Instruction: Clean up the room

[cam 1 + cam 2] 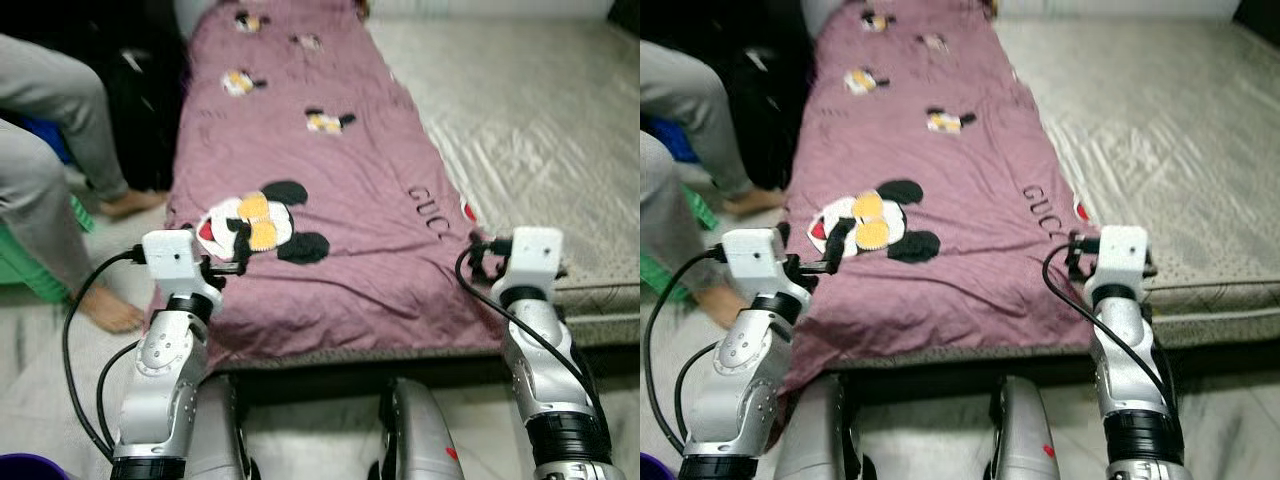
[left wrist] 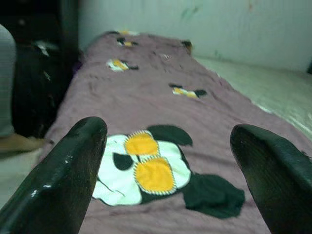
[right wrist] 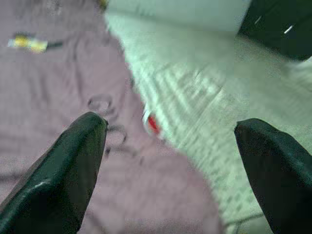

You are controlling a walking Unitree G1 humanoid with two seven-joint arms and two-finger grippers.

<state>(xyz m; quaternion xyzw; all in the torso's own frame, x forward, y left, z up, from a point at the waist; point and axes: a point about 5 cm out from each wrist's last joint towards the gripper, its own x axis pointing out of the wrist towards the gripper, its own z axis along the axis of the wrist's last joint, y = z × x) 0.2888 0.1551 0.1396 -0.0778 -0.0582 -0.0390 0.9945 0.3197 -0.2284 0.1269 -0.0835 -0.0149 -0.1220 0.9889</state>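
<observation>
Approach is the step in hand, as I judge it: I stand at the foot of the mattress (image 1: 560,120), both arms raised toward the mauve cotton blanket with cartoon mouse prints (image 1: 320,180), which lies spread along the mattress's left half, its near hem hanging over the edge. My left gripper (image 2: 168,170) has its fingers spread wide, empty, aimed at the big mouse print (image 1: 258,225) near the blanket's left corner. My right gripper (image 3: 170,165) is likewise splayed and empty, poised over the blanket's right border where it meets the bare grey quilted mattress. Next, I reckon, each hand must drop onto a near corner and pinch cloth.

Head views show a seated person's grey-trousered legs (image 1: 45,170) to my left; my right wrist view catches a small red mark (image 3: 152,123) at the blanket's edge.
</observation>
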